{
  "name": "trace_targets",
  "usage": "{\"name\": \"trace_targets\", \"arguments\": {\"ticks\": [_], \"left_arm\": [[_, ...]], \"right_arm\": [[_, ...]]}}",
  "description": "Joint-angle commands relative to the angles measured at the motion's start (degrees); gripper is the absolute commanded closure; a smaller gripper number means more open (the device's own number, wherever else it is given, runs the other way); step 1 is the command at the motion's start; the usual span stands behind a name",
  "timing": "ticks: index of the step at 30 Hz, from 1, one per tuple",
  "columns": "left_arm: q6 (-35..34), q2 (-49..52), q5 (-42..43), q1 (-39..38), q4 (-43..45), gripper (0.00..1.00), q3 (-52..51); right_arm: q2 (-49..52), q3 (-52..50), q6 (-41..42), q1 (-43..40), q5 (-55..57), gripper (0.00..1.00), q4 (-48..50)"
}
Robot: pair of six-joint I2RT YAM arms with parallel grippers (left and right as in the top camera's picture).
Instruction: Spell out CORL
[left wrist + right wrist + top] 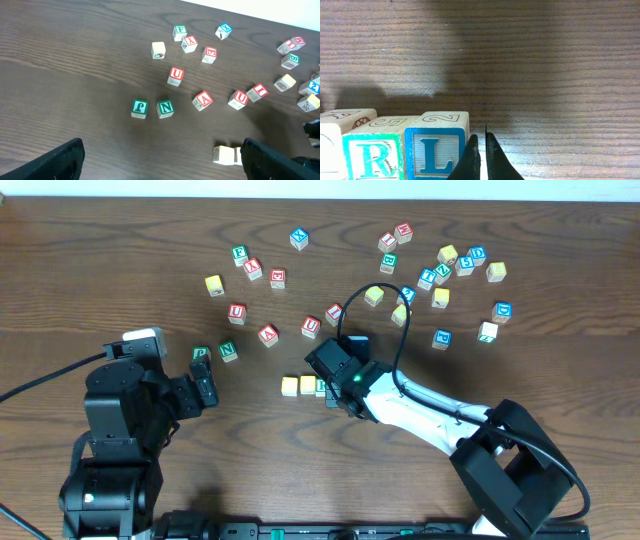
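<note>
Right wrist: we see the right gripper (481,150), jaws pressed together, just right of the L cube (436,152).
Left gripper (162,152): jaws spread, holding nothing.

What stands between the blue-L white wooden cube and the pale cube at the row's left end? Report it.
The white wooden cube with a green R stands between the L cube and the pale cube; the right wrist view shows it.

Desk (100,260): dark brown wood, fine straight grain, filling nearly every view.
Beyond the desk: a pale strip (500,188) along the far edge; wall or floor, unclear.
Light: soft, with a blurred shadow (470,30).
</note>
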Motion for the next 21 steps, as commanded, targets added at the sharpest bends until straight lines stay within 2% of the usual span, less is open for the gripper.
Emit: {"name": "trace_targets", "arguments": {"ticks": [1,21], "left_arm": [[0.50,-0.15,-0.50,0.31,-0.02,0.02,1.38],[0.50,-0.15,-0.50,0.31,-0.02,0.02,1.38]], "right_arm": [[0.50,0.61,-0.87,0.31,1.29,0.99,0.33],[0.50,0.59,-0.96,0.28,3.48,0.99,-0.70]]}}
